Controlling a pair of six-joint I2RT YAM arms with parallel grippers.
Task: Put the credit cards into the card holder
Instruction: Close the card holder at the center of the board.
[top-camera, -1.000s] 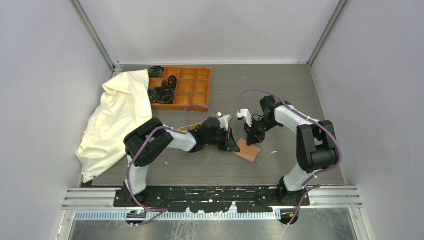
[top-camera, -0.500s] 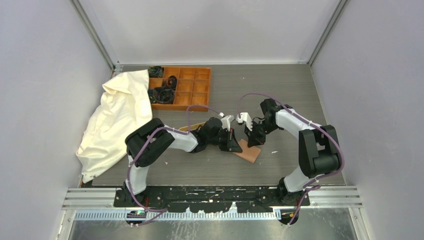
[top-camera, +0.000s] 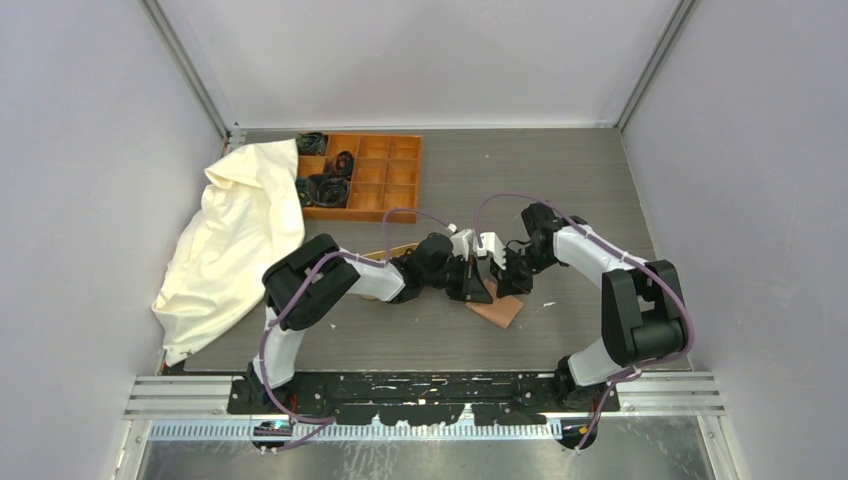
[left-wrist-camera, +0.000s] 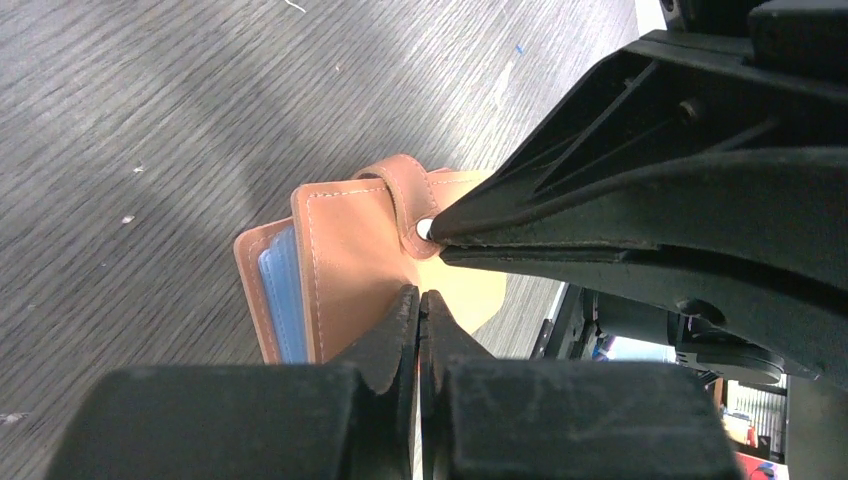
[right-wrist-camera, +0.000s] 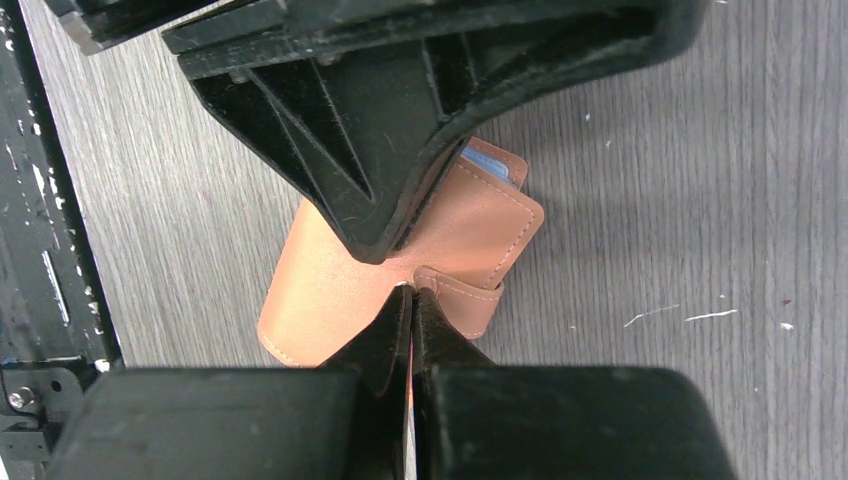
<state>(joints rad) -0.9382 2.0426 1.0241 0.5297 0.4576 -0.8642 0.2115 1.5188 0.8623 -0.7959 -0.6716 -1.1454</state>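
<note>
The reddish-brown leather card holder (left-wrist-camera: 350, 250), pale blue card (left-wrist-camera: 282, 290) inside, is touched by left gripper (left-wrist-camera: 420, 300) and right gripper (right-wrist-camera: 410, 297), both closed empty. Its snap strap (left-wrist-camera: 400, 195) should be pressed squarely.

The tan leather card holder (left-wrist-camera: 350, 255) lies folded, a pale blue credit card (left-wrist-camera: 282, 295) apparently tucked inside.
</note>
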